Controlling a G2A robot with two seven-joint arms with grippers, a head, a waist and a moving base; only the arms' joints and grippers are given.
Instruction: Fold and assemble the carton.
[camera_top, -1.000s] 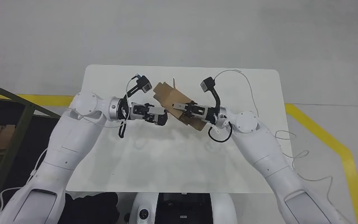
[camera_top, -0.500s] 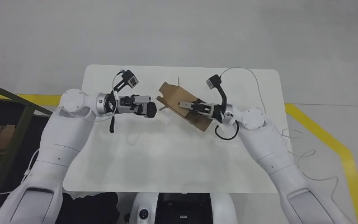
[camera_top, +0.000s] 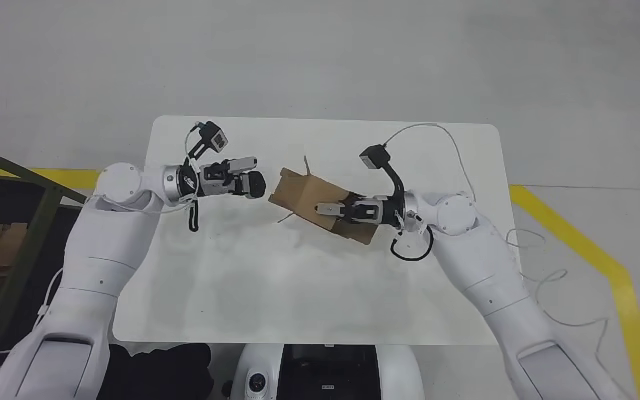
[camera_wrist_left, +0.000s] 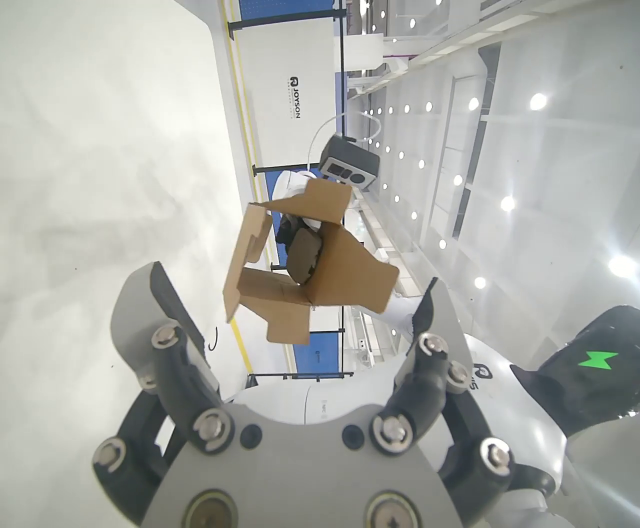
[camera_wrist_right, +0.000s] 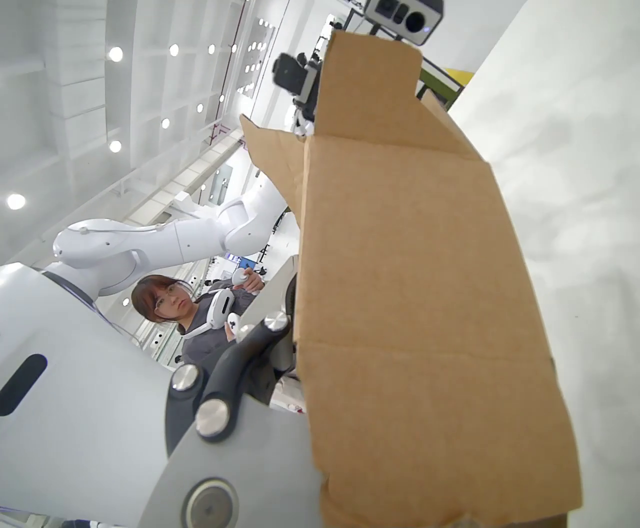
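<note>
In the right wrist view the carton (camera_wrist_right: 415, 300) stands in front of the right claw (camera_top: 323, 209) that grips it. It covers the fingertips, and its near end runs off the picture's edge. From above, that claw meets the carton at its 3 o'clock side, where the cardboard wall hides the lower finger. In the left wrist view a dark shape (camera_wrist_left: 301, 251) sits inside the carton's open end, too shadowed to identify. The left claw (camera_wrist_left: 295, 280) has its mount cut off by the frame.
</note>
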